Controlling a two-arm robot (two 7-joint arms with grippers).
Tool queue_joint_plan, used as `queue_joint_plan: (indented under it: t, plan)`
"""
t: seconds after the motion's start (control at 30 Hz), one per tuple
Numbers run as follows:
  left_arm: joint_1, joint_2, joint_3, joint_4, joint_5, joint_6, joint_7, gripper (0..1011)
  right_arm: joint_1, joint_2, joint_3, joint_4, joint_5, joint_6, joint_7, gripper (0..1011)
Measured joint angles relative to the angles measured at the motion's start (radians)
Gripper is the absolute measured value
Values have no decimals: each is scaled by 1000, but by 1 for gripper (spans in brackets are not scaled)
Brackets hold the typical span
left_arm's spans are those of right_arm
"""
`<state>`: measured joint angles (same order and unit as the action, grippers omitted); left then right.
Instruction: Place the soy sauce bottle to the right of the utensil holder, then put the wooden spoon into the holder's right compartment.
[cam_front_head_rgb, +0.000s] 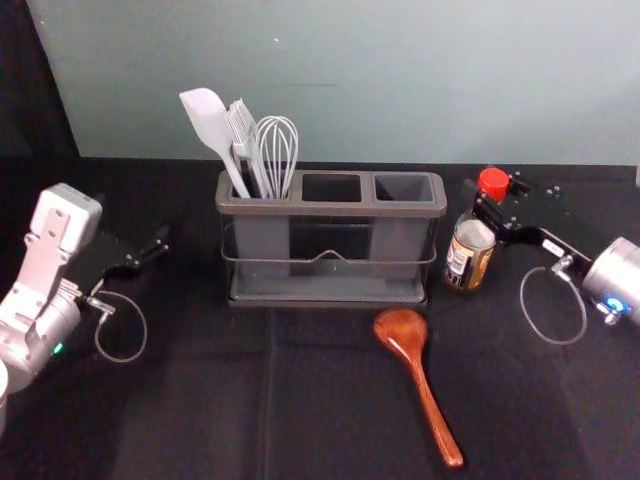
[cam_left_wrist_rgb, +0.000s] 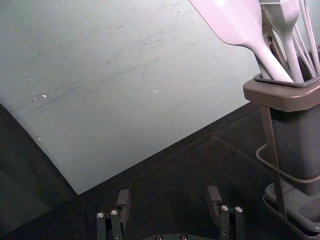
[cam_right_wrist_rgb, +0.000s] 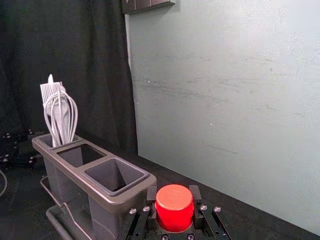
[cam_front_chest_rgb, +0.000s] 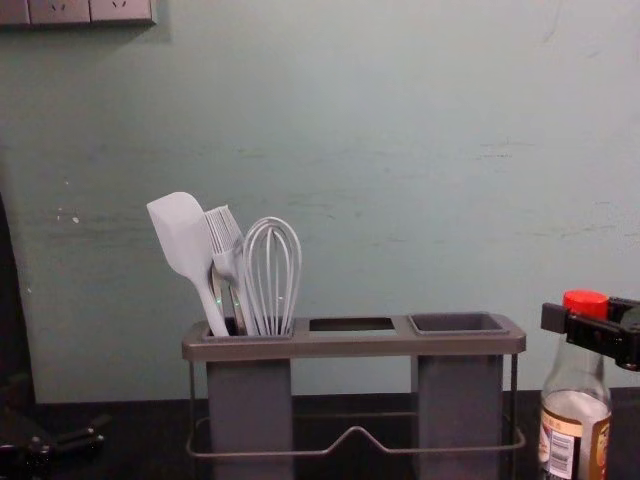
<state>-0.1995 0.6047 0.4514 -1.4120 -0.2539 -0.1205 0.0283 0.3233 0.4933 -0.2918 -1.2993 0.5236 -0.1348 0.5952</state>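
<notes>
The soy sauce bottle (cam_front_head_rgb: 469, 254), red-capped, is upright to the right of the utensil holder (cam_front_head_rgb: 326, 297). My right gripper (cam_front_head_rgb: 494, 205) is shut on its neck just below the cap; in the right wrist view the red cap (cam_right_wrist_rgb: 174, 206) sits between the fingers of the gripper (cam_right_wrist_rgb: 174, 200). On the cloth in front of the holder lies the wooden spoon (cam_front_head_rgb: 412, 350), bowl toward the holder and handle toward the front right. My left gripper (cam_front_head_rgb: 150, 255) is parked left of the holder, open and empty in its wrist view (cam_left_wrist_rgb: 171, 207).
A white spatula (cam_front_chest_rgb: 180, 235), brush and whisk (cam_front_chest_rgb: 272, 275) stand in the holder's left compartment. The middle and right compartments (cam_right_wrist_rgb: 114, 175) hold nothing visible. A pale wall (cam_front_head_rgb: 400, 80) rises behind the black-clothed table (cam_front_head_rgb: 180, 420).
</notes>
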Motion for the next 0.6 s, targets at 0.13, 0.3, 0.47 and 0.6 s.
queue_joint_plan:
  t: [0.13, 0.3, 0.47, 0.6]
  plan:
    - [0, 0, 0, 0, 0, 0, 0, 1005, 6, -6, -6, 9, -5, 0, 0, 382]
    - [0, 0, 0, 0, 0, 0, 0, 1005, 11, -12, -11, 18, -7, 0, 0, 382]
    - [0, 0, 0, 0, 0, 0, 0, 1005, 14, -17, -13, 21, -8, -1, 1, 382]
    - [0, 0, 0, 0, 0, 0, 0, 1005, 18, -19, -16, 24, -9, -1, 2, 382]
